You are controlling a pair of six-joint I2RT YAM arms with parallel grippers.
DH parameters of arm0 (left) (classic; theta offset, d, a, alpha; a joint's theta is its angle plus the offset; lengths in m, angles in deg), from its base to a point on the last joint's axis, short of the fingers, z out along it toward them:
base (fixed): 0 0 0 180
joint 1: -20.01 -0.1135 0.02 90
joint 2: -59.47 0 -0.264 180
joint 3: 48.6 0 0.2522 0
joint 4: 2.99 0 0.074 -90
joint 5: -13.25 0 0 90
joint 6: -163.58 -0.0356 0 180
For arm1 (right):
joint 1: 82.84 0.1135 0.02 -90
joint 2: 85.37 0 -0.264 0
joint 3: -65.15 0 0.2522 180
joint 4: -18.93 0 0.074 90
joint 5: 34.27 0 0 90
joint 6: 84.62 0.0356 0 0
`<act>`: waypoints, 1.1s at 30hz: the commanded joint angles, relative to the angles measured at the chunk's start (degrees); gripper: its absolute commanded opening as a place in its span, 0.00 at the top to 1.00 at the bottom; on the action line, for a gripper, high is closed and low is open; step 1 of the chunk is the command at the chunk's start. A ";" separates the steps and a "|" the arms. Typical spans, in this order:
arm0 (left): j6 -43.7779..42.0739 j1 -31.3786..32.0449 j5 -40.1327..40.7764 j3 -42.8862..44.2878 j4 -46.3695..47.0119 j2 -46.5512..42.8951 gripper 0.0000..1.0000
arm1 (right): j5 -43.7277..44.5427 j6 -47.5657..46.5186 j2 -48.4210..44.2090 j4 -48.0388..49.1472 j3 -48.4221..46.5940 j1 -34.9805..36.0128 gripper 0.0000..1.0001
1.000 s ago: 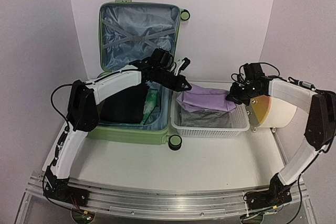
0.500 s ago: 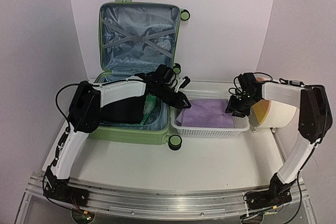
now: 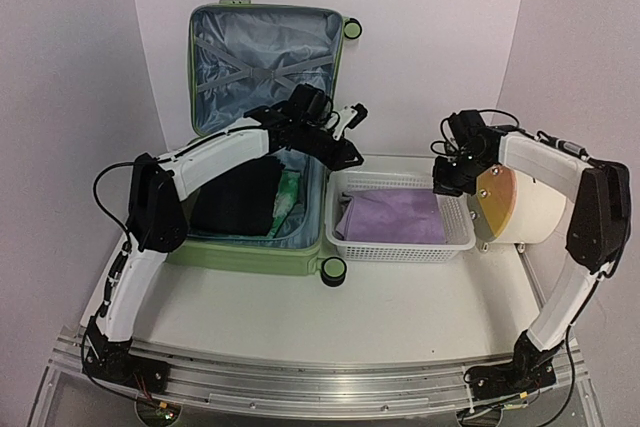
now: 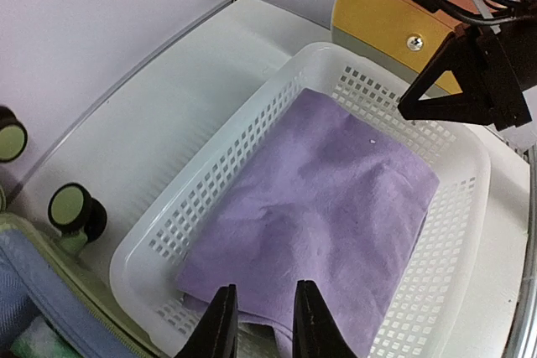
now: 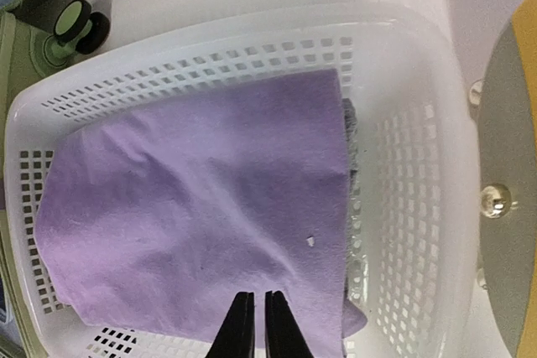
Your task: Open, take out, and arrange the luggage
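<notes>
Luggage (image 3: 240,72): light-green hard shell, sitting at 10 o'clock on the table (image 3: 400,307). It is open. The lid stands upright against the back wall, with grey-blue lining and crossed straps facing 6 o'clock. The base lies flat, mouth up, and holds a black bundle (image 3: 235,202) and a green packet (image 3: 285,202). The long axis runs 9 to 3, wheel end toward 3 o'clock. A black wheel with a green hub (image 3: 333,269) sits just beside the white mesh basket (image 3: 400,252).

Left gripper (image 3: 345,142): over the basket's 9 o'clock side. Its fingers (image 4: 220,329) are parted a little, with nothing between them.

The basket holds a folded purple cloth (image 3: 395,217).

Right gripper (image 3: 447,182): above the cloth's 3 o'clock end. Its fingers (image 5: 243,329) are pressed nearly together, pinching nothing.

Cream cylinder (image 3: 535,212), orange face: at 3 o'clock, just beside the basket.
</notes>
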 commanded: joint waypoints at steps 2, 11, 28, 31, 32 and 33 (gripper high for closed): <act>-7.77 3.12 0.48 -4.36 7.82 2.64 0.88 | -4.89 2.92 2.93 4.69 3.07 0.31 0.99; -9.56 3.73 9.46 -12.10 2.25 6.97 1.00 | -3.00 3.70 5.77 6.30 10.15 -0.15 1.00; -12.30 2.91 1.92 -4.22 -3.49 0.91 0.89 | 1.06 -3.57 7.12 1.77 -3.17 2.07 1.00; -10.21 1.26 -6.82 4.11 -6.01 -0.66 0.84 | -7.54 -2.85 6.71 5.38 -6.93 3.49 1.00; -10.14 0.61 -7.78 5.19 -6.34 -1.55 0.83 | -10.48 -1.46 6.20 8.58 -6.30 3.82 1.00; -10.00 -0.05 -8.81 5.50 -6.50 -2.67 0.83 | -12.47 0.23 5.77 11.94 -5.34 4.18 1.00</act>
